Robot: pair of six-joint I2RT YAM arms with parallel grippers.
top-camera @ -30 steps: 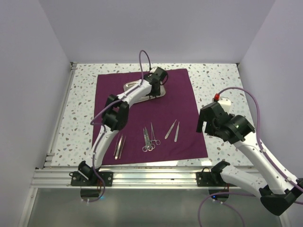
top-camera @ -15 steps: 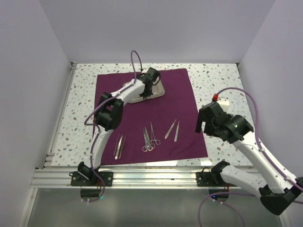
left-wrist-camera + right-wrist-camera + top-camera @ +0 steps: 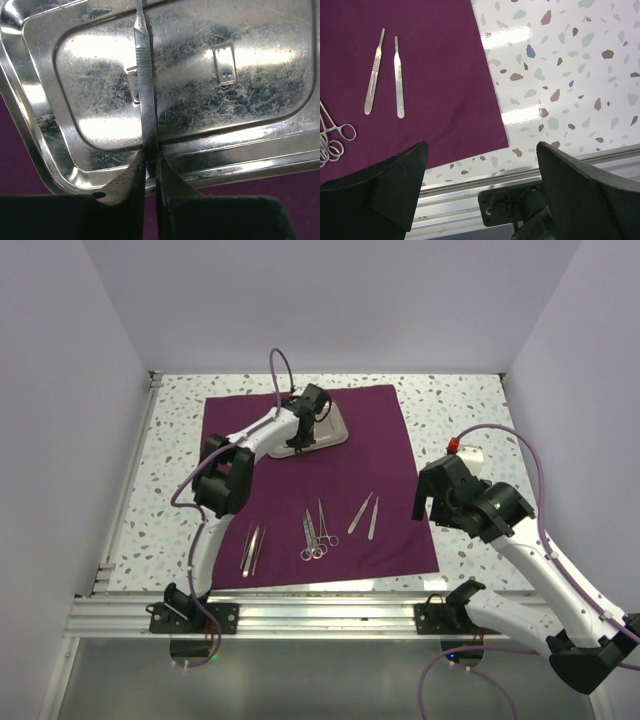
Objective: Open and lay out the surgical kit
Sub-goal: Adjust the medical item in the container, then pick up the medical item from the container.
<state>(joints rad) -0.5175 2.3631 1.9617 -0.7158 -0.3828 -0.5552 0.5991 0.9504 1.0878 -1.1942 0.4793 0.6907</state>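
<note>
I use the purple cloth [image 3: 310, 485] as my marker. It lies flat on the speckled table [image 3: 460, 410].

The steel tray [image 3: 335, 428] sits on the far part of the cloth, a little to the left of the middle. My left gripper [image 3: 300, 443] is right over the tray. In the left wrist view its two dark fingers [image 3: 125, 185] are squeezed almost together on a thin steel handle [image 3: 145, 75] with small ridges on it. The handle sticks out from the fingers and reaches across the shiny tray [image 3: 40, 125]. I cannot tell if the handle touches the tray.

The other tools lie on the near half of the cloth:
- Three thin steel tools [image 3: 252, 550] lie side by side toward the left edge.
- The ring-handled tools [image 3: 314, 535] lie in the middle.
- Two flat steel handles [image 3: 365, 515] lie just to the right of them, close together but apart.

My right gripper [image 3: 432, 502] hangs by the right edge of the cloth. Its fingers [image 3: 395, 190] are spread wide, and there is nothing between them.
</note>
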